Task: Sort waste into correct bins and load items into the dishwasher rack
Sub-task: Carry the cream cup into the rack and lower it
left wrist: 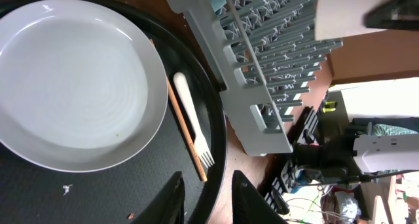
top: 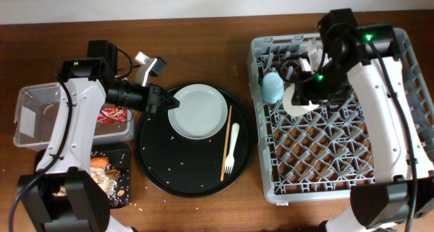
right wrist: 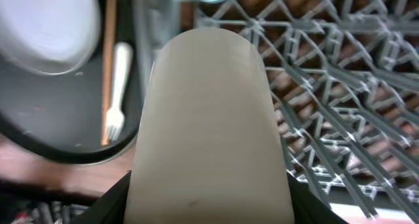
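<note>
While the right tool point(right wrist: 209, 207) is pinching the cream cup point(right wrist: 209, 106) over the rack point(right wrist: 340, 99), the left tool point(left wrist: 206, 201) is hovering spread — plate point(left wrist: 72, 86) lying just ahead of it.

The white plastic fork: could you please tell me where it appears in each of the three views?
Overhead: white plastic fork at centre, on the right side of the round black tray.
Left wrist: fork at centre, right of the plate.
Right wrist: fork at left, blurred.
Shared landmark: the chopsticks lying alongside it.
</note>
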Available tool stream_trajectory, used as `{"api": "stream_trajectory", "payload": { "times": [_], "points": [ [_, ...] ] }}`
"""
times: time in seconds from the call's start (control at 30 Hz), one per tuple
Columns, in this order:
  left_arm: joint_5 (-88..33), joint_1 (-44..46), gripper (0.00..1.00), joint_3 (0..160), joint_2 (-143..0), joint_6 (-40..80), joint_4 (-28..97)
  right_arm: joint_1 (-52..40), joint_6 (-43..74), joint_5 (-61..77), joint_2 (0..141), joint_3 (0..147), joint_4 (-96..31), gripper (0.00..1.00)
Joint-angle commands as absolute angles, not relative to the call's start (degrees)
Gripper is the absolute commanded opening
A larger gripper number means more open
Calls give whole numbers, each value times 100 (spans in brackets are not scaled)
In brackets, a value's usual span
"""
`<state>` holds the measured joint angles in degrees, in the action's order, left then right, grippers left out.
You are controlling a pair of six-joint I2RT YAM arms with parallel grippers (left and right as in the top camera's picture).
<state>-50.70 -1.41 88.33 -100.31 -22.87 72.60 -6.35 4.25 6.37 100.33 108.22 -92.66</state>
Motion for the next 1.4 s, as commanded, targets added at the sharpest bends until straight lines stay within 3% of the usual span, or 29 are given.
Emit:
{"api": "stream_trajectory", "payload": {
  "times": [0.0,0.3,0.47,0.5,0.53,0.57,0.63,0.7,0.87,0.93,1.0,1.07,1.1,1.17,1.37],
  "points": [
    [-5096,-134,24,8809,-10055,-2233,7249,-685,703,82,9977,10377,-9105,41],
    [-5098,-132,24,8809,-10055,-2233,7247,-1256,803,80,9981,9015,-7561,42],
    [-5098,-132,24,8809,-10055,-2233,7247,-1280,801,80,9981,8737,-7402,42],
    [-5098,-132,24,8809,-10055,-2233,7247,-1280,801,80,9981,8737,-7402,49],
    [-5098,-132,24,8809,-10055,-2233,7247,-1280,801,80,9981,8737,-7402,69],
    [-5098,-132,24,8809,-10055,-2231,7247,-1280,801,80,9981,8737,-7389,82],
    [-5103,-132,28,8809,-10055,-2231,7251,-1280,799,80,9981,8737,-7363,93],
    [-5103,-132,31,8809,-10055,-2231,7253,-1280,797,80,9981,8739,-7352,98],
    [-5118,-134,31,8809,-10055,-2228,7251,-1273,784,78,9968,9354,-7867,98],
    [-5116,-134,31,8809,-10055,-2231,7271,-1221,921,75,9968,9408,-8254,87],
    [-5113,-134,31,8809,-10055,-2233,7273,-1035,1074,78,9970,9406,-8569,44],
    [-5113,-132,30,8809,-10055,-2233,7271,-891,1175,80,9970,9343,-8746,9],
    [-5111,-132,30,8809,-10055,-2233,7269,-893,1223,80,9979,9286,-8720,4],
    [-5109,-132,30,8809,-10055,-2233,7253,-904,1253,91,10014,9183,-8532,4],
    [-5094,-132,30,8809,-10055,-2233,7249,-904,1251,613,10068,8235,-7330,9]
  ]
}}
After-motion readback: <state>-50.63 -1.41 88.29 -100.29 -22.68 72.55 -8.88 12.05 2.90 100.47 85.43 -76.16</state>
